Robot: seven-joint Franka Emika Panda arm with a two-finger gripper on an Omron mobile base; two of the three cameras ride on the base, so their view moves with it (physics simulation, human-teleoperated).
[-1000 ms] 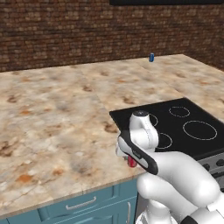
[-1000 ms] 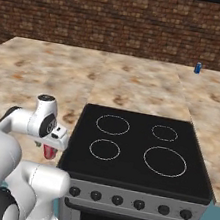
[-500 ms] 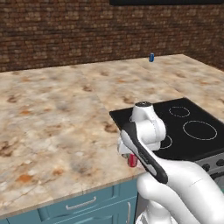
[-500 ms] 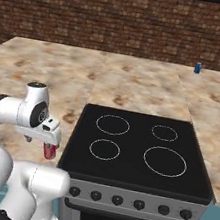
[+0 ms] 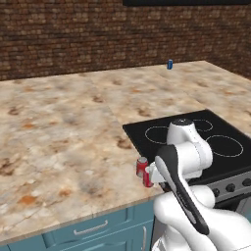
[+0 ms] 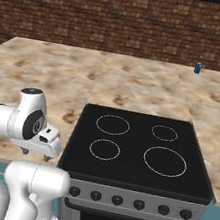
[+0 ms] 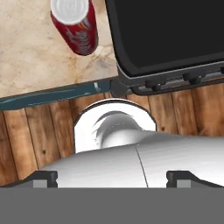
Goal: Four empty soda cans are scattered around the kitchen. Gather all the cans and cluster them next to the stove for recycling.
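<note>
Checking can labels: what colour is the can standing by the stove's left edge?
Red with a silver top: the soda can, clearest in the hand view.

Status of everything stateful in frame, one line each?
red can: upright on the counter beside the stove's left edge, not held
blue can: upright, far back on the counter near the wall
stove: burners bare, nothing on top
end effector: open, holding nothing

The white arm bends up from the base and folds over at the elbow, so its hand hangs low. The hand points down. The gripper (image 7: pixel 112 177) is wide open, with its two dark finger tips (image 7: pixel 43 177) far apart at the two sides, and there is nothing between them.
</note>
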